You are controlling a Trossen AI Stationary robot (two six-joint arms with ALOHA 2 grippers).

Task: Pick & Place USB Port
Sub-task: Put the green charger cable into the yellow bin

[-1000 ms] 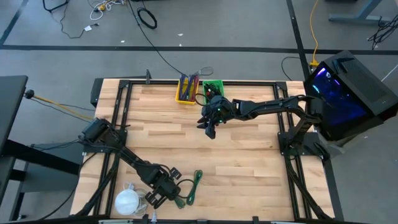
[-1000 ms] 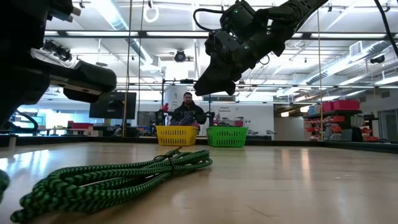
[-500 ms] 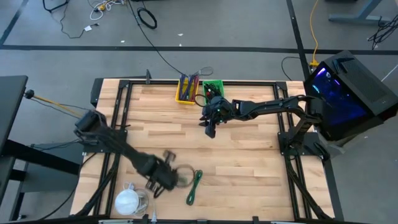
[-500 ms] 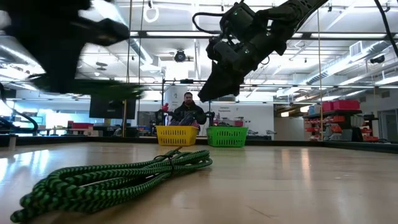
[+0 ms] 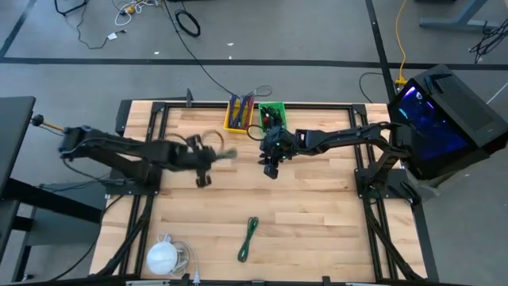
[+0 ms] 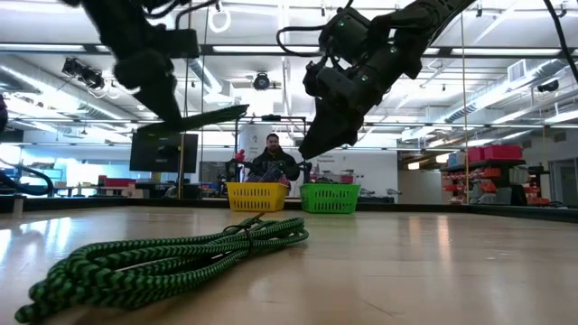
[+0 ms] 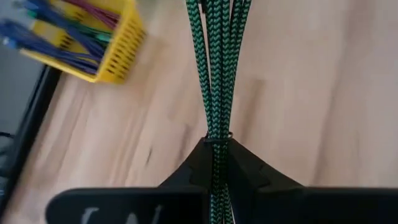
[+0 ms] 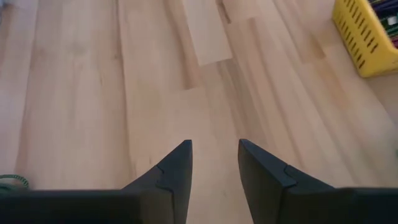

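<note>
We're mid-carry, by our reading: over the wooden table, the left arm stretches across toward the back bins, its left gripper clamped tight on a green braided cable, held above the boards near the yellow basket. Next comes lining up over a bin and letting go; the yellow basket looks the likely match. The right gripper hovers beside the bins, fingers parted, holding nothing. Another green cable lies at the table's front.
</note>
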